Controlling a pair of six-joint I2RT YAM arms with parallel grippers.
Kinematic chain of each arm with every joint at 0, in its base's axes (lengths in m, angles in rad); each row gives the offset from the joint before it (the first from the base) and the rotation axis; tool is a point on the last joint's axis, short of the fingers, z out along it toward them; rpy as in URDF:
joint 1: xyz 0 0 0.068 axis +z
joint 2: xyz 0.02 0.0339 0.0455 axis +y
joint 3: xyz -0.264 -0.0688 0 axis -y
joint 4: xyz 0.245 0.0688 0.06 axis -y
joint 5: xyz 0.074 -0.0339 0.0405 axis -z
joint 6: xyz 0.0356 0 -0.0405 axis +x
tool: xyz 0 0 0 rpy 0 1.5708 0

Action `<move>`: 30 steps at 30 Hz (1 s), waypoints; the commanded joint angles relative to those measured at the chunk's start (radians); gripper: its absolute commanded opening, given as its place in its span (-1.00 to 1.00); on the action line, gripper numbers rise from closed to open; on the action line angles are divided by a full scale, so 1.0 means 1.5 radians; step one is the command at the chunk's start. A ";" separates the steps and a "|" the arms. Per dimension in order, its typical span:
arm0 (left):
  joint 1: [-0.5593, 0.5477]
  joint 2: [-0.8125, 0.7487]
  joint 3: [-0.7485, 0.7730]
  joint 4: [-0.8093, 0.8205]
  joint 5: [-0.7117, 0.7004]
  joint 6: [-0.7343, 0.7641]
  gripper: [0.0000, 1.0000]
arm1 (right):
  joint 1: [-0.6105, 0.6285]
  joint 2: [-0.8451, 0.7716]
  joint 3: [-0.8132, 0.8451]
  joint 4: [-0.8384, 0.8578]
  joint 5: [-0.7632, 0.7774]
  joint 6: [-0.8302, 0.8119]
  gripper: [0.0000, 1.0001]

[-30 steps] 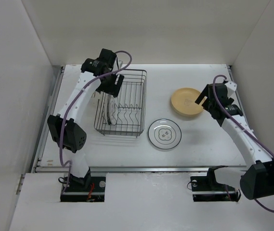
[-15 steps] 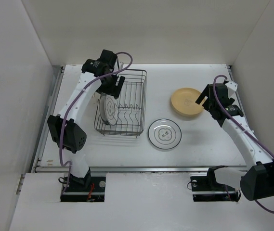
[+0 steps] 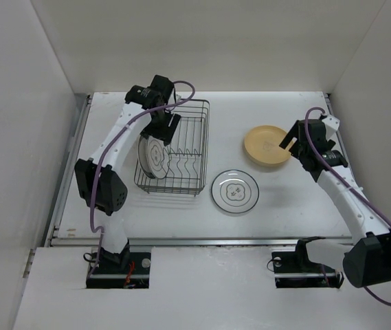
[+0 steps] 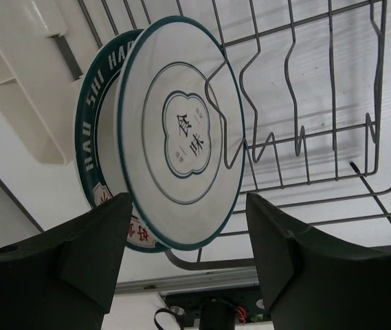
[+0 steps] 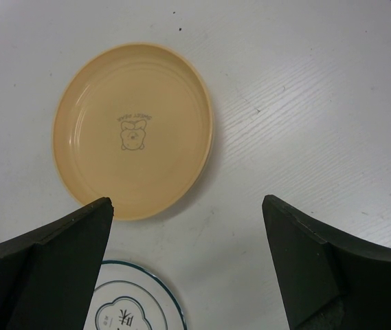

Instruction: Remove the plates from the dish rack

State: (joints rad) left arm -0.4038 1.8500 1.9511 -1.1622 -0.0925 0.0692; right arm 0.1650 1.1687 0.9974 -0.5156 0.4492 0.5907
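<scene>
The dark wire dish rack [image 3: 188, 148] [image 4: 319, 103] stands left of centre. Two plates stand on edge at its left end: a white green-rimmed plate [image 3: 157, 157] [image 4: 181, 134] and, behind it, a plate with a broad green lettered rim [image 4: 88, 144]. My left gripper [image 3: 159, 135] [image 4: 190, 237] hangs open over them. The white plate's edge lies between its fingers [image 4: 92, 254], and no pad presses on it. On the table lie a tan plate [image 3: 267, 146] [image 5: 133, 130] and another white green-rimmed plate [image 3: 235, 191] [image 5: 130, 309]. My right gripper [image 3: 288, 142] [image 5: 188, 220] stands open over bare table beside the tan plate.
A cream plastic attachment [image 4: 23, 82] hangs on the rack's left side. Wire divider prongs [image 4: 284, 103] stand free in the rest of the rack. White walls close in the table on the left, back and right.
The standing white plate turned from edge-on to face-up toward the top camera. My left gripper shifted slightly right over it and its jaws narrowed a little. The right arm stayed still.
</scene>
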 commanded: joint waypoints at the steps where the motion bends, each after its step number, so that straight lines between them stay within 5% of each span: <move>1: 0.002 0.014 0.019 -0.027 -0.014 -0.003 0.28 | 0.005 -0.024 -0.005 0.012 0.013 -0.009 0.91; 30: -0.012 -0.018 0.045 -0.047 -0.057 0.008 0.29 | 0.005 -0.018 -0.011 0.012 0.022 -0.009 0.91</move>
State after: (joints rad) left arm -0.4210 1.8492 2.0167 -1.1919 -0.1585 0.0708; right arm 0.1650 1.1530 0.9779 -0.5163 0.4572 0.5907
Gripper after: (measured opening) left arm 0.646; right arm 0.953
